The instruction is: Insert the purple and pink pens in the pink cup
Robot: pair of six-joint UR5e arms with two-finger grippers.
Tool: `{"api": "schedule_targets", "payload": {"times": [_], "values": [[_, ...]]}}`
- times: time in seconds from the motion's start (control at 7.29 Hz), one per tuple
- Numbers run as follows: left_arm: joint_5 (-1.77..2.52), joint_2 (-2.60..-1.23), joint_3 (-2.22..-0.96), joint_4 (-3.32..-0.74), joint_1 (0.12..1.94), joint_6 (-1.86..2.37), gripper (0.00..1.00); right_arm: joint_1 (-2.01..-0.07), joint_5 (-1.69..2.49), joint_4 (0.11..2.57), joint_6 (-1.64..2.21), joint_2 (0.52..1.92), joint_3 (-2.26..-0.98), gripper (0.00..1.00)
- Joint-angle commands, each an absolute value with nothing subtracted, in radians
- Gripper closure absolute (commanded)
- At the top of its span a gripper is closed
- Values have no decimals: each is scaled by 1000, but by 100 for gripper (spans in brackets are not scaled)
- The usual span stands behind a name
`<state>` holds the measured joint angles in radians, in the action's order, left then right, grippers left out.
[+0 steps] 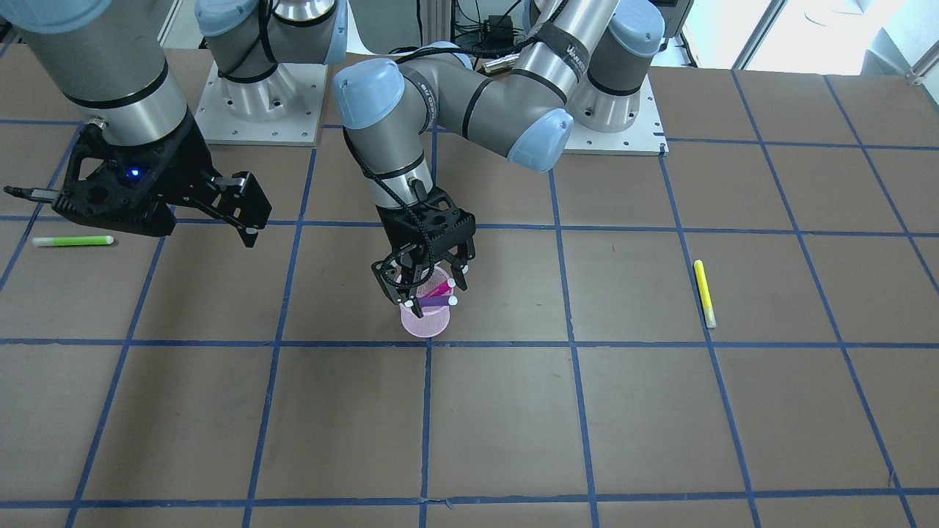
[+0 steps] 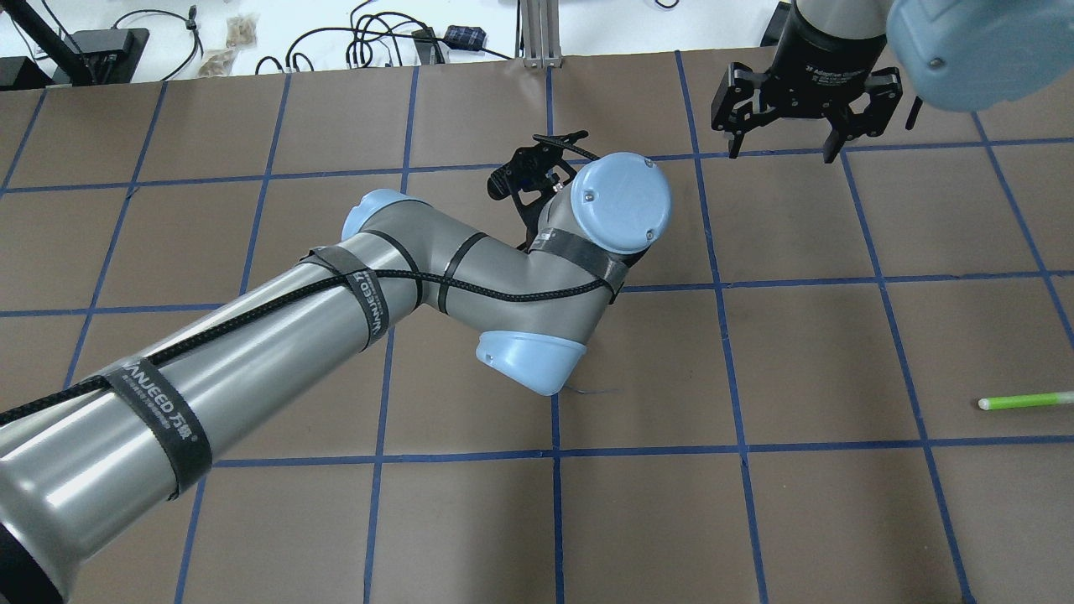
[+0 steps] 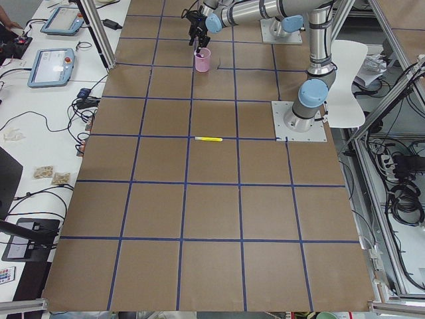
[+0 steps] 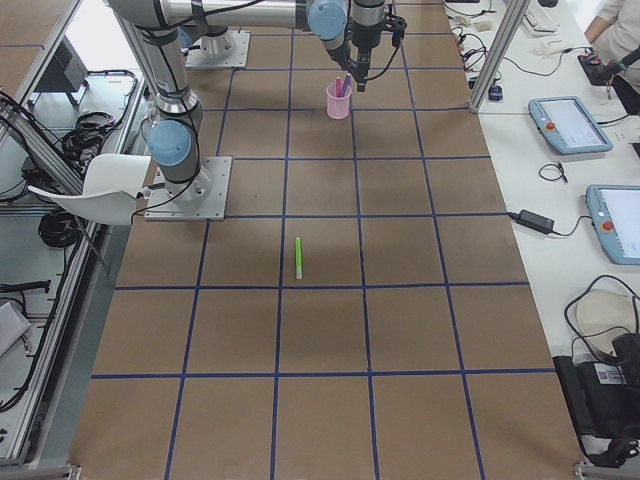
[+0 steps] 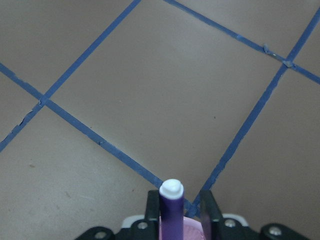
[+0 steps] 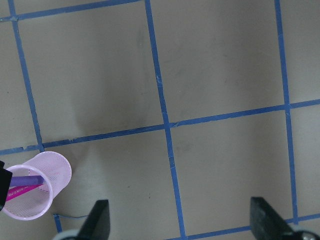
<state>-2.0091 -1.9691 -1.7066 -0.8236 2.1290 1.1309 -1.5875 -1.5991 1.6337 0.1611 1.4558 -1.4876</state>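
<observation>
"WANJEED" is printed in white on the black straps (image 2: pixel 369 298) around the left arm (image 2: pixel 470 268), at the overhead view's left. At upper right, the right gripper (image 2: pixel 782 148) reads "Adaptive Gripper".

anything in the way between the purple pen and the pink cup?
Nothing visible. The purple pen already leans inside the pink cup beside the pink pen, with the left gripper open around its top. The right gripper is well off to the side.
</observation>
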Motion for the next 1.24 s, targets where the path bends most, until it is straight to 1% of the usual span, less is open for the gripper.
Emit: {"api": "schedule_targets", "payload": {"times": [0.0,0.14,0.55,0.82,0.96,1.1], "values": [[-1994,-1956,-1692,-836,2129,1102,0,-1579,-1588,1632,152,1457,-1485,0],[-1984,-1930,-1677,-841,2115,924,0,-1577,-1566,1631,144,1466,-1486,0],[-1734,-1855,-1632,-934,1907,483,0,-1574,-1535,1644,51,1471,-1488,0],[-1651,-1803,-1589,-1117,1760,419,0,-1572,-1536,1646,35,1471,-1488,0],[-1635,-1761,-1569,-1273,1656,319,0,-1572,-1539,1646,28,1471,-1488,0],[-1620,-1729,-1568,-1343,1584,152,0,-1571,-1537,1646,26,1471,-1488,0]]}}
